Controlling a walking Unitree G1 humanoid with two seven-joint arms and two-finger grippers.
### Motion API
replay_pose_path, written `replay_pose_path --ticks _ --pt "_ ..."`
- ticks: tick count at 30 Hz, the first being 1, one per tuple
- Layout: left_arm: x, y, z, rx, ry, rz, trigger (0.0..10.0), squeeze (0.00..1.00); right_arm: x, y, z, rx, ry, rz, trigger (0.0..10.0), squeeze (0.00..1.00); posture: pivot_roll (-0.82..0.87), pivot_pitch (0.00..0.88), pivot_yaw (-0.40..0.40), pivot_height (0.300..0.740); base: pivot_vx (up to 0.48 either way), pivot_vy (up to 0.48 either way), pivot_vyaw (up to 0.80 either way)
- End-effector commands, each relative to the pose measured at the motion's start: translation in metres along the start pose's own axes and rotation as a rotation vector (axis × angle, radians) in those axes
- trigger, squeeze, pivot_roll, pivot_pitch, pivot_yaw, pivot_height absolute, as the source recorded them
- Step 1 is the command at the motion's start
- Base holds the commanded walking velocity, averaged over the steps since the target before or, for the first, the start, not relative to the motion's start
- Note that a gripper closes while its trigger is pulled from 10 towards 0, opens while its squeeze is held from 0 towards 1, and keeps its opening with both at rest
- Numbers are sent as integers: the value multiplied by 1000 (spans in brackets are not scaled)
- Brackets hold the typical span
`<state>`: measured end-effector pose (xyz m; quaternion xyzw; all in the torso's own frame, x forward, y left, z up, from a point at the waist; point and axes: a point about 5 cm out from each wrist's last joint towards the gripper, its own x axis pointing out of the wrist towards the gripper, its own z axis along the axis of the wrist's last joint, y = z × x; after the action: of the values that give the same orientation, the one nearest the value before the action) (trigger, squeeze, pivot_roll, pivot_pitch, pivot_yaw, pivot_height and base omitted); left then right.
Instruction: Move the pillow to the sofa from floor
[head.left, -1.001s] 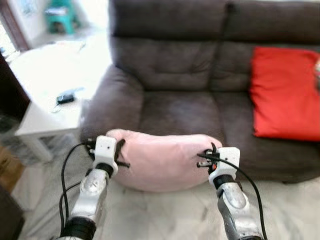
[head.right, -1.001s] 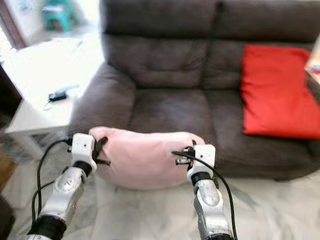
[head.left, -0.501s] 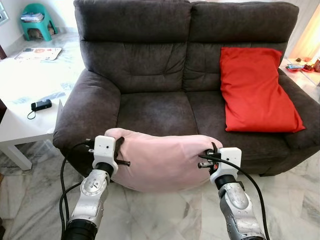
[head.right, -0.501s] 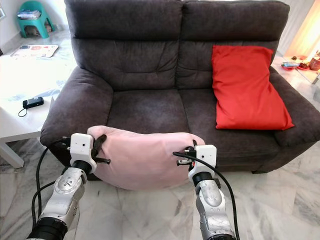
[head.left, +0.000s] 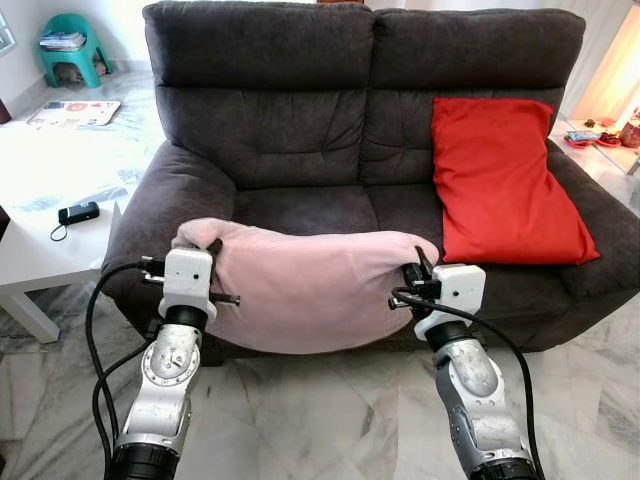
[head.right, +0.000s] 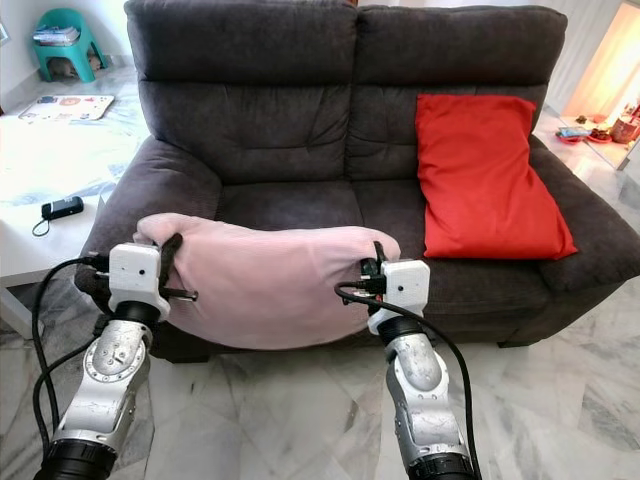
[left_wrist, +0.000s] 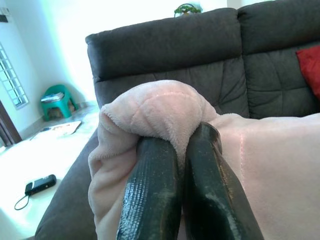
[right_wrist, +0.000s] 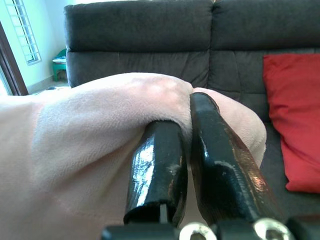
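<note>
Pillow: we hold the pink pillow (head.left: 310, 290) up off the floor (head.left: 320, 420), stretched between our two grippers, in front of the sofa's left seat and overlapping its front edge.
Left gripper: our left gripper (left_wrist: 172, 142) clamps the pillow's left end; its two black fingers (left_wrist: 150, 195) are pressed together with a fold of pink fabric pinched between them and bulging over the tips.
Right gripper: our right gripper (right_wrist: 187, 112) grips the pillow's right end the same way, fingers (right_wrist: 160, 170) squeezed tight on a bunched corner of fabric.
Sofa: we face a dark grey two-seat sofa (head.left: 300, 130); the left seat cushion behind the pillow is bare.
Red cushion: a red cushion (head.left: 505, 180) leans against the backrest on the right seat, well apart from the pillow.
Side table: a white table (head.left: 40, 250) stands beside the sofa's left armrest, with a small black device (head.left: 77, 212) and its cord lying on it.
Background: a teal stool (head.left: 72, 45) stands in the far left corner.
</note>
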<state>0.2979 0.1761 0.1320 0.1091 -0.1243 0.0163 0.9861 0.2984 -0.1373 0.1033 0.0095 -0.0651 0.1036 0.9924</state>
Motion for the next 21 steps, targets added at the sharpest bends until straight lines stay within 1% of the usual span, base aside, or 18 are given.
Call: replay_pose_path --ticks 1,3,8,10,13,21 --pt "1 7 9 9 -43 43 10000 0 3 -4 15 -15 -67 -14 10000 0 56 10 -44 740 0 0 0" --pt "1 6 10 9 -42 45 10000 0 2 -4 15 -35 -67 -5 10000 0 56 10 -44 740 0 0 712" --pt "2 6 11 10 -41 51 10000 0 1 -4 15 -11 -66 -6 10000 0 56 19 -42 740 0 0 777" --pt "2 6 11 8 -40 50 10000 0 1 -4 16 -9 -67 -7 10000 0 55 22 -40 740 0 0 488" --pt "2 4 10 4 -33 39 10000 0 1 -4 15 17 -66 -12 10000 0 56 25 -37 740 0 0 0" --pt "2 4 11 4 -36 34 10000 0 2 -1 14 0 -54 2 10000 0 59 27 -37 740 296 0 0"
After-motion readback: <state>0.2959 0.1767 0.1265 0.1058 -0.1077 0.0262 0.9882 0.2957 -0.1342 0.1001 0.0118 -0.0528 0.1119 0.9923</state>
